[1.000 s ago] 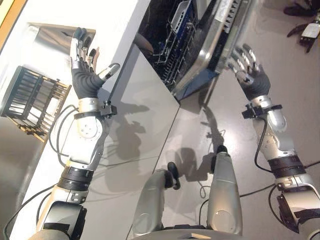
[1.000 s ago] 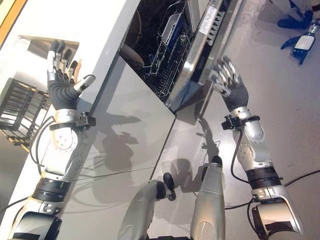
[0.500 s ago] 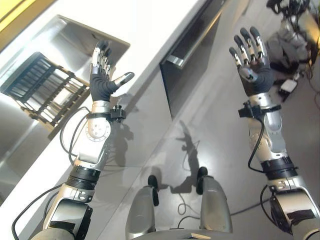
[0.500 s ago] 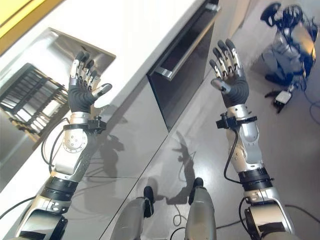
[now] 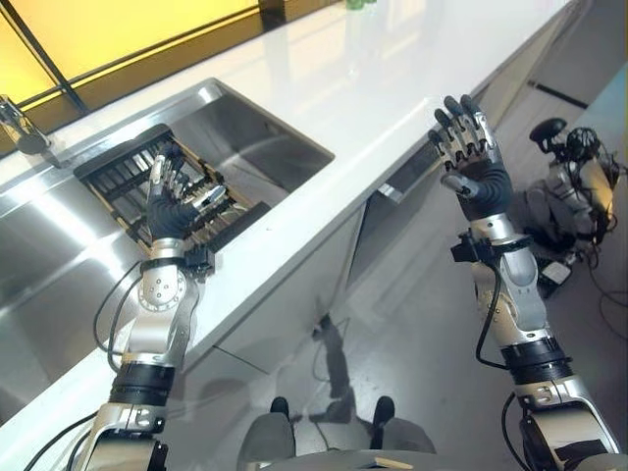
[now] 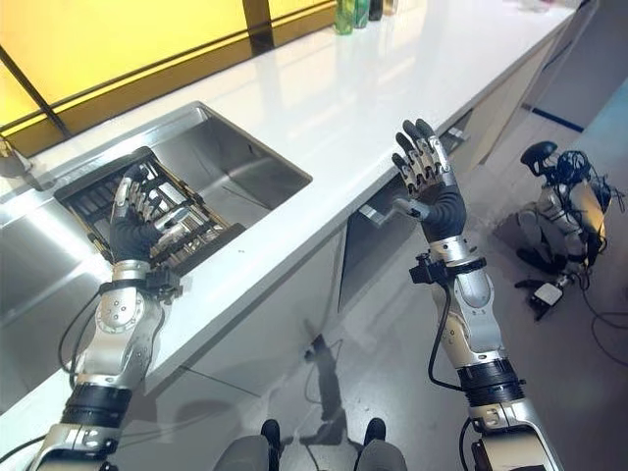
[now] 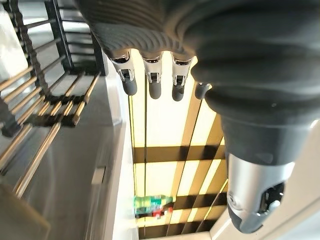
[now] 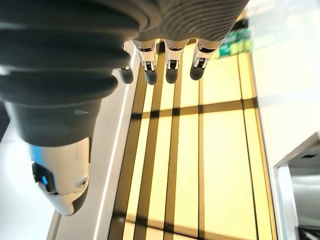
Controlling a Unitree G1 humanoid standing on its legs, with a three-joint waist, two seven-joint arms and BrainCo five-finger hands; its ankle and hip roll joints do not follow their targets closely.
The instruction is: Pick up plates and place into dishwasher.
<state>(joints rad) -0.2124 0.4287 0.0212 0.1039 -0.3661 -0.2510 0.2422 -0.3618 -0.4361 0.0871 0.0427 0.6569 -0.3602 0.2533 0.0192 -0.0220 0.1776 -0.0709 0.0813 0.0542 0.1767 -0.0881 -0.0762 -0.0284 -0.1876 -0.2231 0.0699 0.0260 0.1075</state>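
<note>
Glossy white countertop (image 5: 324, 69), brushed steel sink (image 5: 260, 147), black wire rack (image 5: 118, 172)

We see our right hand (image 8: 75, 85) with its fingers (image 8: 171, 60) straight and empty, thumb (image 8: 62, 185) apart. Past them stands a yellow wall (image 8: 220, 165) crossed by dark bars, green bottles (image 8: 235, 39) and a white counter (image 8: 285, 75).
</note>
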